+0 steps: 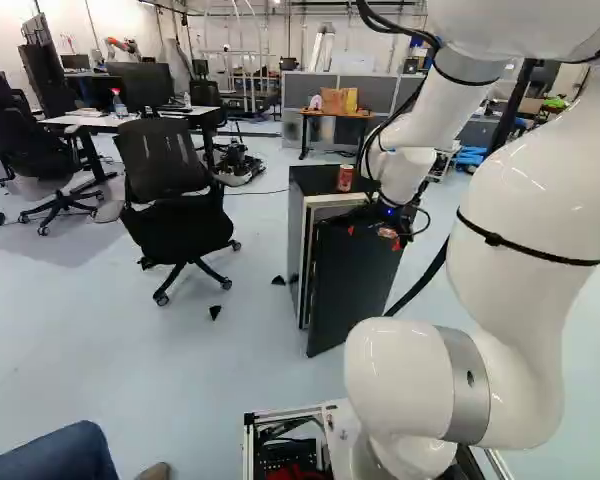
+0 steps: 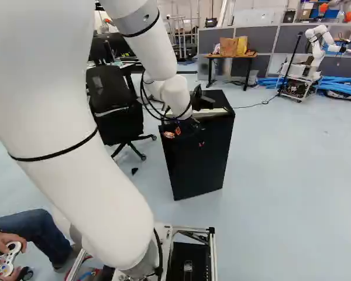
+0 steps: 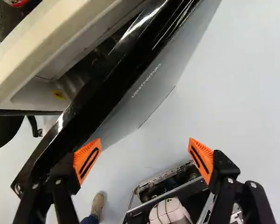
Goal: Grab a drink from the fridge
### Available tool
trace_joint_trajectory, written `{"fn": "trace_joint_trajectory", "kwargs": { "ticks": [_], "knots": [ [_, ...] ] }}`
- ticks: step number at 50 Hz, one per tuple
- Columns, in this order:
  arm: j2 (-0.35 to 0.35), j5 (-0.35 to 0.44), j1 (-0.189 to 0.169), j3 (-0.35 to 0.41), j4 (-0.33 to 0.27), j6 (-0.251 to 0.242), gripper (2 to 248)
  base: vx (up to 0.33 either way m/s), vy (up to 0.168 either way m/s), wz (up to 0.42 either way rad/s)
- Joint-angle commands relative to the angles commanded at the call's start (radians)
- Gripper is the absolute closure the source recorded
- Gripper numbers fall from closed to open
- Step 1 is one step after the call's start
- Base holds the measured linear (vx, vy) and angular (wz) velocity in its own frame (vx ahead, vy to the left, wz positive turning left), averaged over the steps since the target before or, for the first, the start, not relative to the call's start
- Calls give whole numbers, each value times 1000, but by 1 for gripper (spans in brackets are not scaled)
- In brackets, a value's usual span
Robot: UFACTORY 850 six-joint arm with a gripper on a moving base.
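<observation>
Red can [image 1: 345, 178] on top of the fridge [image 1: 297, 225], near the side that opens; any drink inside is hidden. Door [image 1: 352, 285] part open. Hand [image 3: 144, 149] wide, nothing gripped – one finger [image 3: 87, 161] at the door's top edge, touching or not can't tell, the other over the floor [image 3: 242, 121].

Likely step: get the door wider. Main risk: that near finger snags the edge or shoves the door shut if the arm swings the wrong way. Hard push could rock the fridge and tip the can. Going in through this gap – spread fingers may jam.
</observation>
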Motion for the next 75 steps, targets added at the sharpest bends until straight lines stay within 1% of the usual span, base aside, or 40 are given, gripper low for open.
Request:
{"fn": "trace_joint_trajectory", "kwargs": {
  "ticks": [49, 75],
  "knots": [
    [-142, 0, 62, -167, 0, 0, 3, 0, 0, 0],
    [-151, 3, 66, -177, 0, 0, 3, 0, 0, 0]
  ]
}}
